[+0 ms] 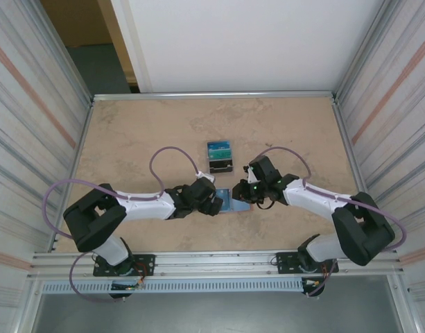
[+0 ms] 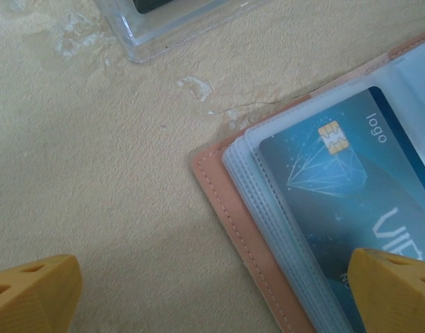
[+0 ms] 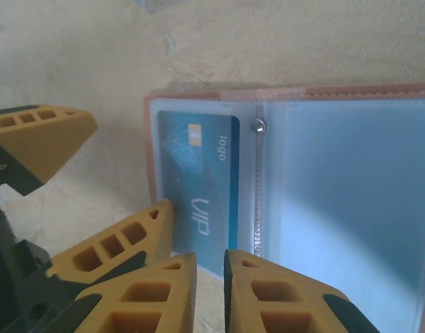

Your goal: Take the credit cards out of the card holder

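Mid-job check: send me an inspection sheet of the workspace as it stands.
Surface: beige table, scuffed in patches.
Job's things: card holder lies open and flat; a blue credit card sits in its clear sleeve.
Clutter: clear tiered stand with teal cards, beyond the holder.
Grippers: left gripper wide open, one finger over the holder; right gripper almost shut at the holder's edge.
Cables: purple cables loop over both arms, off the holder.
Surroundings: ribbed metal walls; white panel behind.
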Robot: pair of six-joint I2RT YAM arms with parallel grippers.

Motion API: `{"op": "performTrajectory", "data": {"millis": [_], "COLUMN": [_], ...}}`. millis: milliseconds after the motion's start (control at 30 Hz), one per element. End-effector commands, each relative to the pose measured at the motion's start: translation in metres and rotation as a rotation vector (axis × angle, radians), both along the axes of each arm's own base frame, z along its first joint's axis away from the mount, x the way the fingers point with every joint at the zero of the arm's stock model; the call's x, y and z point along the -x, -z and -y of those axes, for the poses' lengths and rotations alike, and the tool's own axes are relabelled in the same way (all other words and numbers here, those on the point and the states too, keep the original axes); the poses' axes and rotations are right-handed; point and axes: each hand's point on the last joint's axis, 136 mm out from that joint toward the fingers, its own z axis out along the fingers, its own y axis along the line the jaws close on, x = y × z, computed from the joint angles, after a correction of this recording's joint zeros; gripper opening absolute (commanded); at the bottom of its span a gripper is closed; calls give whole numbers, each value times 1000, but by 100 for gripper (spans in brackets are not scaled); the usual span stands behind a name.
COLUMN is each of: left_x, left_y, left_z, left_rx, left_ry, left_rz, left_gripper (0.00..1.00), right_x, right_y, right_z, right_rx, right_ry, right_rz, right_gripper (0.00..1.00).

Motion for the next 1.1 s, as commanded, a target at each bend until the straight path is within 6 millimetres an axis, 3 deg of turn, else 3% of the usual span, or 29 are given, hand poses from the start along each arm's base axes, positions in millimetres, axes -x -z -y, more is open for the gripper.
{"op": "performTrajectory", "data": {"millis": [0, 367, 667, 1067], "left_x": [3, -1, 2, 3], "left_y": [5, -20, 5, 14], "left_z": [-6, -10, -11, -13], "left_rx": [-6, 33, -16, -49], "left_ry": [-12, -48, -52, -59], "left_rz": [-24, 17, -46, -69], "left_gripper": [99, 99, 99, 99], "right_x": [0, 2, 2, 2], "right_y": [6, 20, 26, 38], "right_z": [-5, -1, -5, -4], "right_rx": [-49, -40, -52, -81], "right_ry": [8, 8, -2, 5], "right_rz": [-36, -77, -97, -126], "right_gripper": [17, 17, 17, 16]}}
